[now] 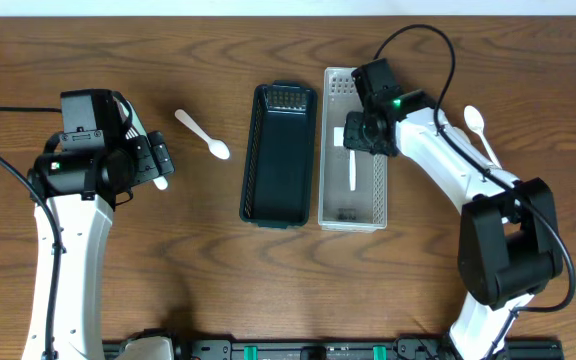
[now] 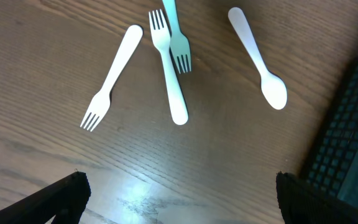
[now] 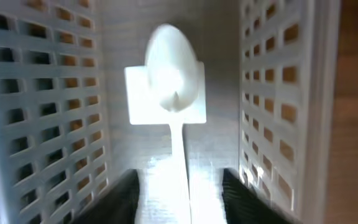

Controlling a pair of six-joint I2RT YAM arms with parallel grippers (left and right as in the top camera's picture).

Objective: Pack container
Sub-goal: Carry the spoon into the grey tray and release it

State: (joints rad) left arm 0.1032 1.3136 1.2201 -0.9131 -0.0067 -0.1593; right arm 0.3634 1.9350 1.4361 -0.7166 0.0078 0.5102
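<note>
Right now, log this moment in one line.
right gripper: open over spoon in white bin | left gripper: open above forks

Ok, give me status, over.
Left gripper open above forks. Right gripper open over white basket, spoon lying inside. Nothing blocking.

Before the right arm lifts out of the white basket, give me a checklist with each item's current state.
1. Spoon lying in the white basket: ok.
2. Right gripper jaws apart, clear of the spoon's handle: ok.
3. Left gripper open and empty: ok.
4. Lone fork lying apart from the others: ok.
5. Middle fork and teal fork separated: not ok, they touch or overlap.
6. All cutlery packed: not ok, a second spoon lies on the table, right of the white basket.
</note>
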